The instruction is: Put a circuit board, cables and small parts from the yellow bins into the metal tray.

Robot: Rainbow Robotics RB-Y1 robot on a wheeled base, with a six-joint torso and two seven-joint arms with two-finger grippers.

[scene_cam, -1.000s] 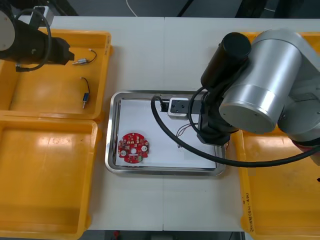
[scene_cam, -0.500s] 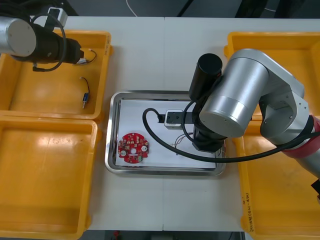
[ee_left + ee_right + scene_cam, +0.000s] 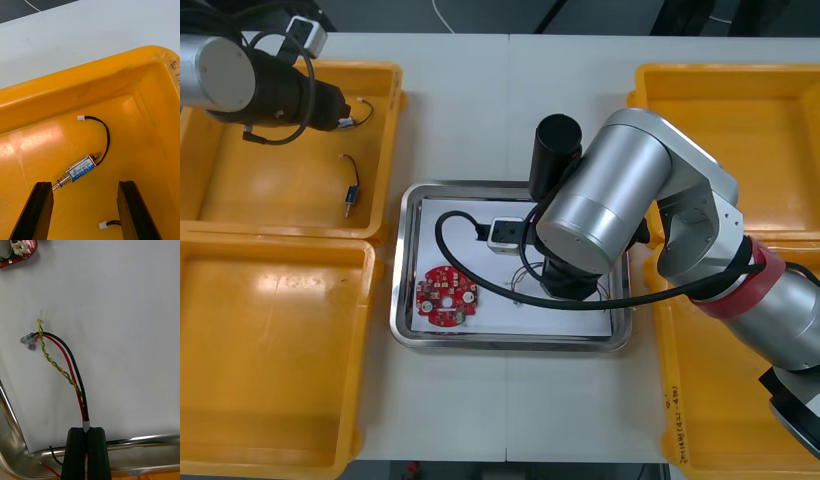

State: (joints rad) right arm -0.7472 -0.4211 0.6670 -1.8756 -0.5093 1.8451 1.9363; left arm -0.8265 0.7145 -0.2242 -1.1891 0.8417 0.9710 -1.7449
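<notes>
In the metal tray (image 3: pixel 510 343) we have the circuit board (image 3: pixel 445 296) placed; our right gripper (image 3: pixel 87 429) clamps the cable (image 3: pixel 71 371) there, our left gripper (image 3: pixel 84 183) gapes over a small metal part (image 3: pixel 80 167).

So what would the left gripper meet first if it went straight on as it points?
Probably the small metal part, lying on the yellow bin floor ahead of the open left gripper; depth is unclear.

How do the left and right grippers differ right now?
The left gripper is open; the right gripper is shut on the cables. The left gripper hangs above a small metal part in a yellow bin; the right gripper is over the metal tray. Both have black fingers.
</notes>
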